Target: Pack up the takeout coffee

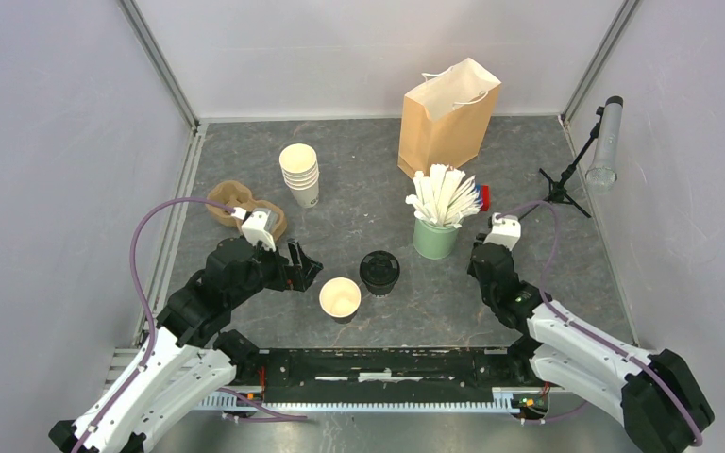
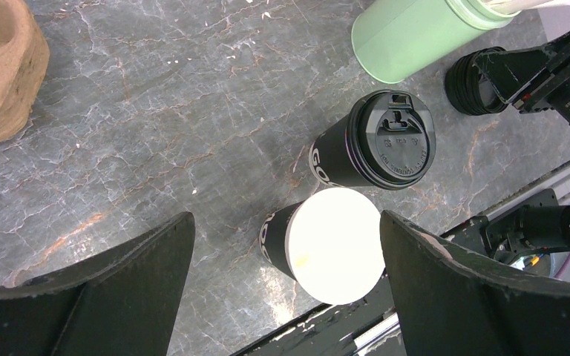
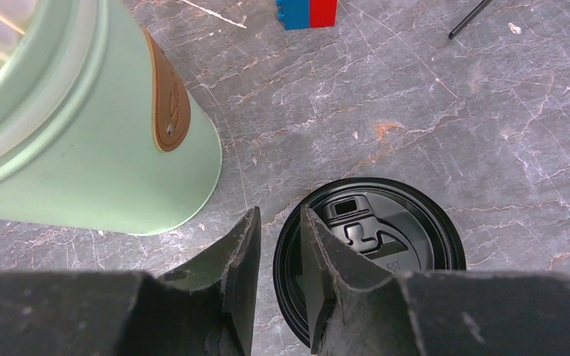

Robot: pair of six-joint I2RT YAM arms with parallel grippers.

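Top view showed the lidded cup (image 1: 379, 272) near the middle of the grey marbled table (image 1: 359, 156). The lidless cup (image 1: 340, 298) stood just beside it at its 7 o'clock, cream inside. Only the left wrist view showed that both cups had black walls with white lettering. The loose black lid (image 3: 386, 237) showed in the two wrist views but could not be made out in the top view, lost against the right arm. Only the right wrist view caught the brown tag on the green cup of white sticks (image 1: 437, 222).

Left gripper (image 1: 304, 267) had its fingers spread wide, holding and touching nothing. It sat near the lidless cup, at that cup's 10 o'clock, and its own camera saw the cup between the two fingers. Right gripper (image 3: 280, 215) had its fingers nearly pressed together, poised at the loose black lid's rim at its 9 o'clock edge, one finger outside and one over the top.

Both cups stood upright. The lid on the lidded cup was seated, sip hole visible. Both were outside the brown paper bag (image 1: 448, 113), which stood upright well apart at 1 o'clock. The green cup was near the lidded cup at 2 o'clock, the stack of cream cups (image 1: 300, 175) at 11 o'clock, and the cardboard cup carrier (image 1: 231, 200) at 10 o'clock.
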